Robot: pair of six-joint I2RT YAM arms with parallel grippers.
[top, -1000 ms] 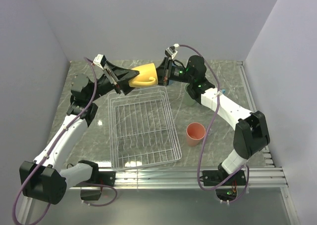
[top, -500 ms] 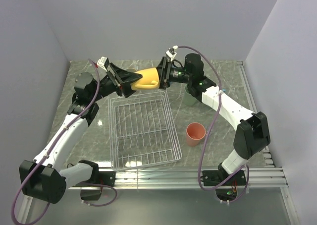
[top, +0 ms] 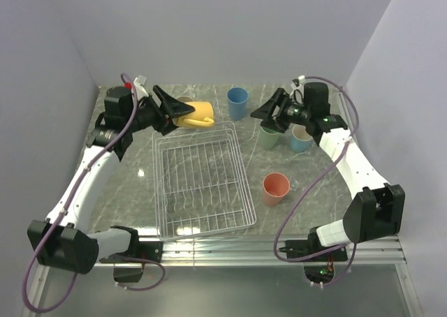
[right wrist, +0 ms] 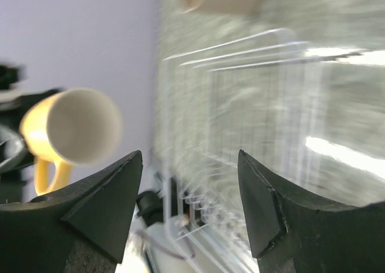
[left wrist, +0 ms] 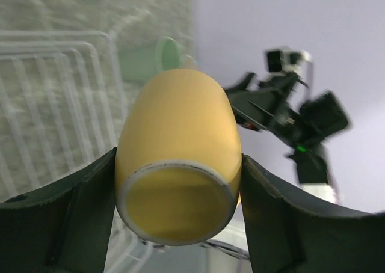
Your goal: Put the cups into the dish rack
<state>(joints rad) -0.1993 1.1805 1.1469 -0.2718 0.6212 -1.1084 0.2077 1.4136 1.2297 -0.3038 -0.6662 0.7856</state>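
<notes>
Yellow mug [top: 197,113] lying on its side in the left hand [top: 180,116], whose fingers clamp the body near the base; it hangs just over the far rim of the rack [top: 158,191], handle down. The mug is probably light, stiff and smooth-walled, so a hold across the body suits it, though the rounded wall may slip. The right wrist view shows its mouth empty. The rack holds no cup. The right hand [top: 261,120] is spread wide, holding nothing, above the green cup [top: 269,138]. Blue cup [top: 237,103], light-blue mug [top: 302,139], salmon cup [top: 275,188] and half-hidden beige cup [top: 184,100] stand on the bench [top: 126,184].
</notes>
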